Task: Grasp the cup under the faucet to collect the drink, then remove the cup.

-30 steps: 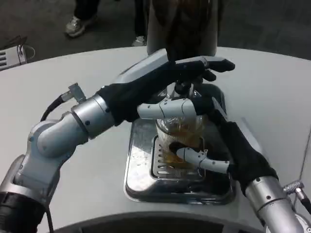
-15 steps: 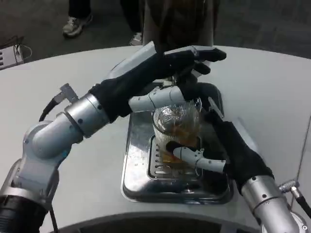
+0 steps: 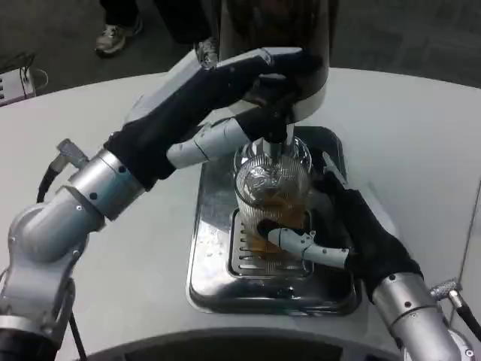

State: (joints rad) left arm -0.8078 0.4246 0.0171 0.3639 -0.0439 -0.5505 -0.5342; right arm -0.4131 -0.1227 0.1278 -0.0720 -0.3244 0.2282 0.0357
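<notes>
Ribbed clear cup (image 3: 273, 207), upright under faucet (image 3: 275, 143), holding amber drink (image 3: 278, 226)

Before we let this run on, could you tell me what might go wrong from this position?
1. The cup already holds amber drink while the left hand is up at the faucet; if flow continues, it could overflow into the drip tray.
2. The right hand grips the cup low on its ribbed wall, so it may tip when moved.
3. The faucet sits just above the rim; lifting straight up could knock it.
</notes>
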